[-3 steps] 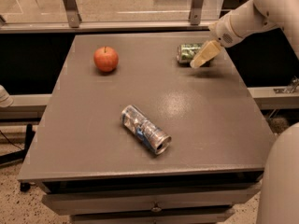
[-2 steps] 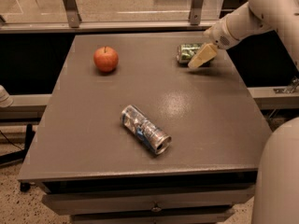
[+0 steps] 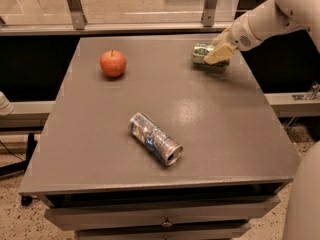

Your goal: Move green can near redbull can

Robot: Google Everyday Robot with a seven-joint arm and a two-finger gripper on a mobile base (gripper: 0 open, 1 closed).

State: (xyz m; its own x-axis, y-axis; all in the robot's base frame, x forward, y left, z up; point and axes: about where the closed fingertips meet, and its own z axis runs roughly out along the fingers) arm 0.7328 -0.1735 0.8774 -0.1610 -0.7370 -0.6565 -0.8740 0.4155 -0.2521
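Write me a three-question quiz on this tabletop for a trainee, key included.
1. True or false: the redbull can lies on its side.
2. Pick one. The gripper is at: A) the redbull can, B) the green can, C) the front edge of the table.
3. Which fruit sits at the table's far left?

Key: 1 true. 2 B: the gripper is at the green can, at the far right of the table. 3 the apple.
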